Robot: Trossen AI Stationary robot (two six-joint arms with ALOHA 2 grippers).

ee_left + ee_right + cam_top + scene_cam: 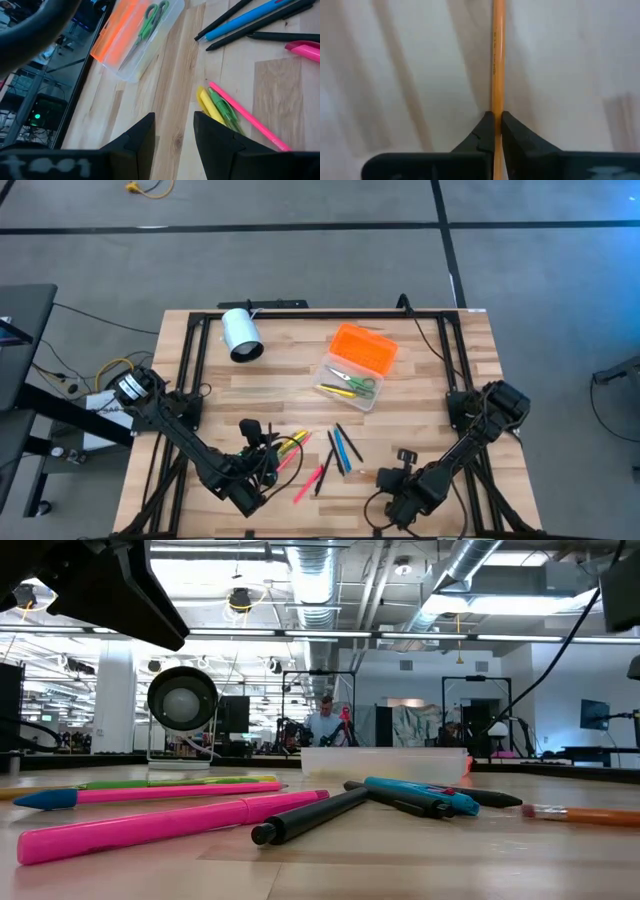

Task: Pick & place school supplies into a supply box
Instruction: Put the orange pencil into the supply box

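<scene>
Right wrist view alone shows an orange pencil (497, 65) pinched between the right gripper (497, 125) fingertips, running straight ahead over the wooden table (395, 75). High view places that gripper (398, 480) well apart from the supply box (357, 366).

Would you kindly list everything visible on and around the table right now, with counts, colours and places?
Supply box: one, clear base with orange lid, table's right-centre.
Scissors: one pair, green-handled, inside the supply box.
Pens and pencils: roughly ten loose, pink, blue, black, yellow and green, near edge of the table, between the arms.
Orange pencil: one, pinched in the right gripper.
White cylinder: one, lying at the far left.
Cable: one, yellow, on the floor beyond the table.
Person: one, far back in the room.
Left gripper: open, empty, above the yellow and green pens.
Right gripper: shut on the orange pencil.
</scene>
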